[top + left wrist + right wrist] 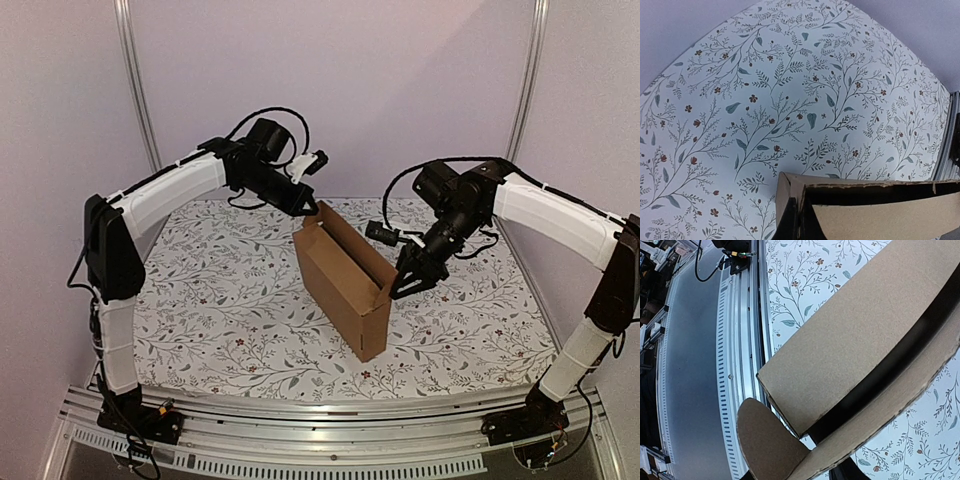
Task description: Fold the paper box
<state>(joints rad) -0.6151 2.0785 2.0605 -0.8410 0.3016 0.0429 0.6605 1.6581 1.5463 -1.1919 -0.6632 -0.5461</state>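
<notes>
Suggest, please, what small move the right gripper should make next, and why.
Probably ease the right gripper toward the box, pushing the rounded tab into the dark gap between the walls. The box stands upright with its top open, the left gripper is shut at its far corner, and the tab sticks out beside the gap.
</notes>
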